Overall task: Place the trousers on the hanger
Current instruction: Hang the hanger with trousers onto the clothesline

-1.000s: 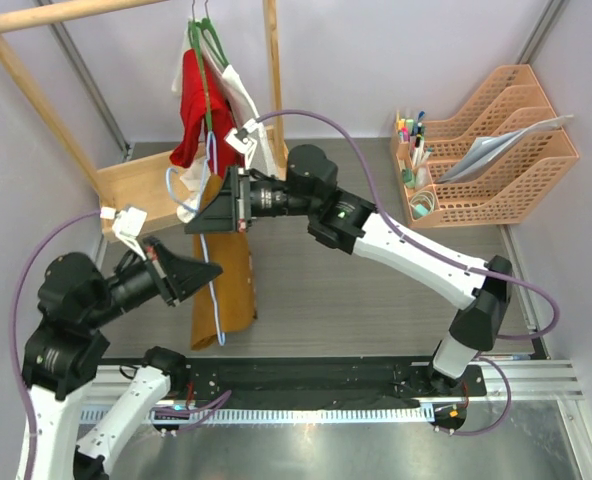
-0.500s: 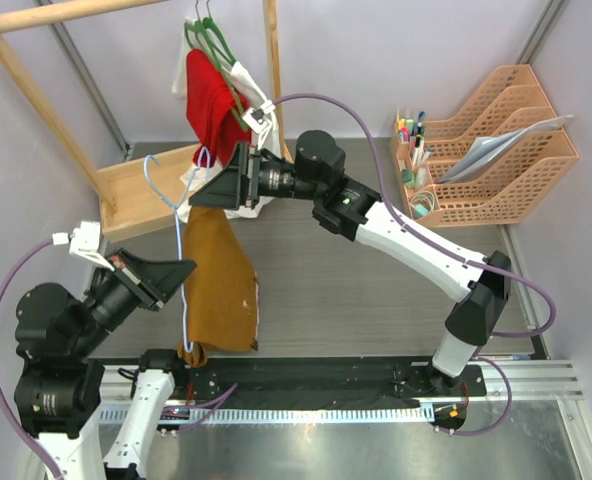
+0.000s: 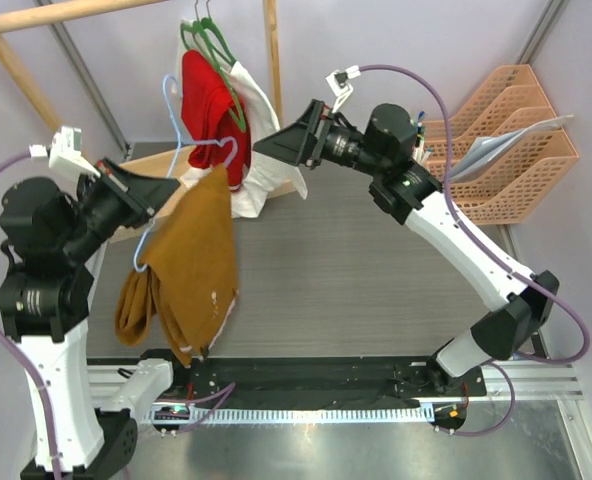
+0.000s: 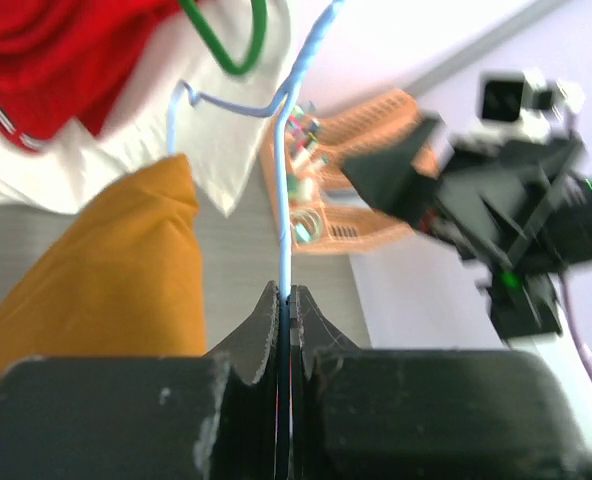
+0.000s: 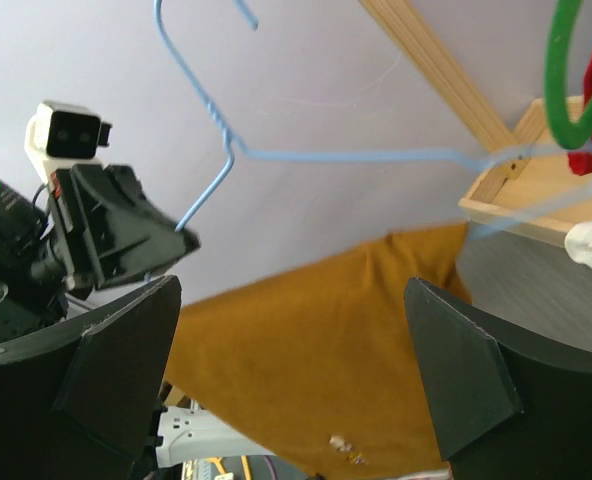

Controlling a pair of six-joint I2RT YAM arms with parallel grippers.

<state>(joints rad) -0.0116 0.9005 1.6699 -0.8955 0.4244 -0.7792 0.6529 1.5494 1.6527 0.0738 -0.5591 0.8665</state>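
Observation:
The mustard trousers (image 3: 188, 265) hang folded over the light-blue wire hanger (image 3: 172, 110), off the table at the left. My left gripper (image 3: 166, 192) is raised and shut on one sloping arm of the hanger. The left wrist view shows its jaws (image 4: 284, 300) pinching the blue wire (image 4: 281, 180), with the trousers (image 4: 106, 290) beside it. My right gripper (image 3: 266, 148) is open and apart from the cloth, to the right of it. In the right wrist view its open fingers (image 5: 294, 290) frame the trousers (image 5: 316, 340) and the hanger (image 5: 356, 155), touching neither.
A wooden clothes rack (image 3: 271, 60) stands at the back left, with a red garment (image 3: 208, 100) and a white garment (image 3: 261, 130) on green hangers (image 3: 211, 40). Orange file trays (image 3: 506, 160) with pens stand at the back right.
My left gripper has lifted the hanger and trousers up and to the left, clear of the table. My right gripper has opened, let go and drawn back to the right.

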